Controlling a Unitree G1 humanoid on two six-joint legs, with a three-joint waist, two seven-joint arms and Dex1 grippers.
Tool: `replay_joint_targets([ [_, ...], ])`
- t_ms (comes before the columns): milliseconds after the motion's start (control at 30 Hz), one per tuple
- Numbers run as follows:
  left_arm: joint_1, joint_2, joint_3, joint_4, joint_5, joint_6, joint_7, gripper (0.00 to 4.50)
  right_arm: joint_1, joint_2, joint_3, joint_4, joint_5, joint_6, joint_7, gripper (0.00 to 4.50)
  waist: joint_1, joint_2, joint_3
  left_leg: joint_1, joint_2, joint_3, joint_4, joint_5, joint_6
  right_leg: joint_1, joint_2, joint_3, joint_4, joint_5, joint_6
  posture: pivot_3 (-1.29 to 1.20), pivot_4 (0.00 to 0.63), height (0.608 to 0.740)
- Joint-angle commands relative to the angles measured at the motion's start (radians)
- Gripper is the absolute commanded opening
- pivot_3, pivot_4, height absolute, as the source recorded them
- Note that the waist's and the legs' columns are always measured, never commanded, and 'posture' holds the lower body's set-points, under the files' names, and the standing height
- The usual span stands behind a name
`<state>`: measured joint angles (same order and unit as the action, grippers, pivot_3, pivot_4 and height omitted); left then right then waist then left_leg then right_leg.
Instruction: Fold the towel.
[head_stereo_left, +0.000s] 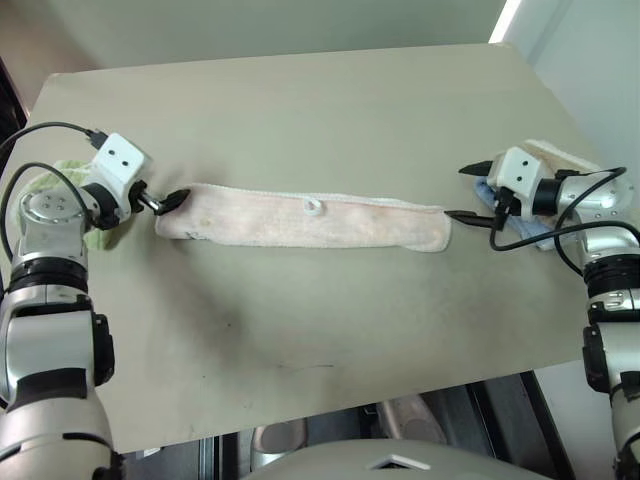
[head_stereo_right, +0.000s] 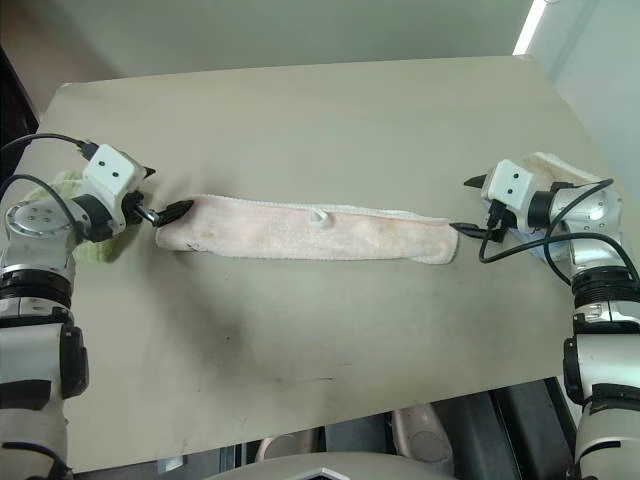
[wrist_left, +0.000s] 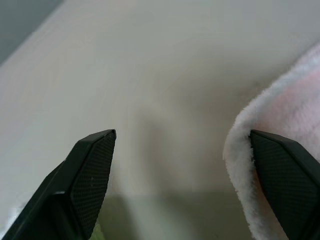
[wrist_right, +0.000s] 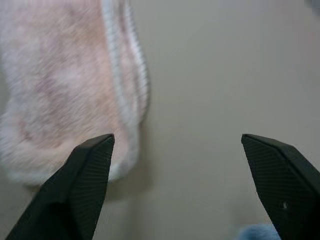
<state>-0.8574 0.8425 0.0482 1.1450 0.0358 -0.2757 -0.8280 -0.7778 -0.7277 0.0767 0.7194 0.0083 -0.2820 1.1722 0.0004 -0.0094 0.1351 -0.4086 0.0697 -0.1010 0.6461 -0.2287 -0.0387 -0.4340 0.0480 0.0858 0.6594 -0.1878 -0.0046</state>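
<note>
The table (head_stereo_left: 300, 110), a broad tan top, carries the work. Across its middle lies the towel (head_stereo_left: 300, 215), pale pink terry already doubled lengthwise into a long narrow strip running from the robot's left to its right, flat, with a small white loop (head_stereo_left: 314, 207) on the upper face near the midpoint and white edging along the far long side.

Behind the left arm a green towel (head_stereo_left: 60, 175) sits near the table edge. Behind the right arm a beige towel (head_stereo_left: 560, 155) lies on a light blue one (head_stereo_left: 520, 228). Neither pile touches the strip.

The left gripper (head_stereo_left: 168, 200) is at the strip's left end with fingers spread wide. In the left wrist view one finger (wrist_left: 287, 175) rests against the fluffy corner and the other stands over bare table, so nothing is pinched. The right gripper (head_stereo_left: 470, 192) is just beside the right end, fingers likewise spread; in the right wrist view the towel's end sits ahead of one fingertip (wrist_right: 90, 170), with the other over bare table.

Judgement: the lengthwise fold looks finished and released; a crosswise fold is the likely step in hand. To do it well, one gripper should straddle both layers at a short end, bite deep enough past the white edging to hold them together, lift low, and carry the end over to meet the opposite one, edges square. Risk: pinching only the top layer would peel the fold open.
</note>
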Motion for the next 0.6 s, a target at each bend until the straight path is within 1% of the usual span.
replay_joint_targets([
  [33, -0.020, 0.015, 0.049, -0.011, -0.023, -0.014, 0.080, 4.50, 0.016, -0.035, -0.061, -0.090, 0.055, 0.039, -0.015, 4.09, 0.000, 0.000, 0.000, 0.000, 0.000, 0.000, 0.000, 0.000, 0.000, 0.000, 0.000, 0.000, 0.000, 0.000, 0.000, 0.00, 0.150, 0.740],
  [133, -0.041, 0.028, 0.092, -0.013, -0.051, 0.016, 0.141, 4.50, 0.074, -0.054, -0.120, -0.241, 0.168, 0.236, 0.019, 4.09, 0.001, 0.000, 0.000, 0.000, 0.000, 0.000, 0.000, 0.000, 0.000, 0.000, 0.000, 0.000, 0.000, 0.000, 0.000, 0.00, 0.150, 0.740],
  [167, -0.050, 0.031, 0.110, -0.015, -0.066, 0.043, 0.145, 4.50, 0.123, -0.065, -0.144, -0.339, 0.239, 0.360, 0.038, 4.09, 0.002, 0.000, 0.000, 0.000, 0.000, 0.000, 0.000, 0.000, 0.000, 0.000, 0.000, 0.000, 0.000, 0.000, 0.000, 0.00, 0.150, 0.740],
  [233, -0.059, 0.033, 0.129, -0.019, -0.084, 0.078, 0.145, 4.50, 0.186, -0.080, -0.170, -0.469, 0.319, 0.515, 0.050, 4.09, 0.002, 0.000, 0.000, -0.001, -0.001, 0.001, 0.000, 0.002, -0.002, 0.001, 0.000, -0.001, -0.001, -0.001, 0.001, 0.00, 0.150, 0.740],
  [333, -0.058, 0.033, 0.135, -0.027, -0.086, 0.092, 0.146, 4.50, 0.218, -0.091, -0.184, -0.546, 0.349, 0.597, 0.032, 4.09, -0.001, 0.000, 0.000, 0.000, -0.004, 0.003, 0.001, 0.004, -0.004, 0.003, 0.001, -0.001, -0.002, -0.006, 0.002, 0.00, 0.150, 0.740],
  [467, -0.056, 0.033, 0.134, -0.033, -0.089, 0.098, 0.147, 4.50, 0.230, -0.097, -0.189, -0.583, 0.361, 0.639, 0.016, 4.09, -0.004, 0.000, 0.000, 0.000, -0.005, 0.004, 0.002, 0.007, -0.010, 0.003, 0.001, 0.001, -0.002, -0.004, 0.005, 0.00, 0.150, 0.740],
  [600, -0.011, -0.007, 0.105, -0.095, -0.124, 0.168, -0.041, 4.50, 0.397, -0.052, -0.197, -0.763, 0.409, 0.741, -0.064, 4.09, 0.004, -0.001, -0.001, 0.001, -0.006, 0.003, 0.002, 0.008, -0.010, 0.006, 0.001, 0.000, -0.002, -0.006, 0.006, 0.00, 0.150, 0.740],
])
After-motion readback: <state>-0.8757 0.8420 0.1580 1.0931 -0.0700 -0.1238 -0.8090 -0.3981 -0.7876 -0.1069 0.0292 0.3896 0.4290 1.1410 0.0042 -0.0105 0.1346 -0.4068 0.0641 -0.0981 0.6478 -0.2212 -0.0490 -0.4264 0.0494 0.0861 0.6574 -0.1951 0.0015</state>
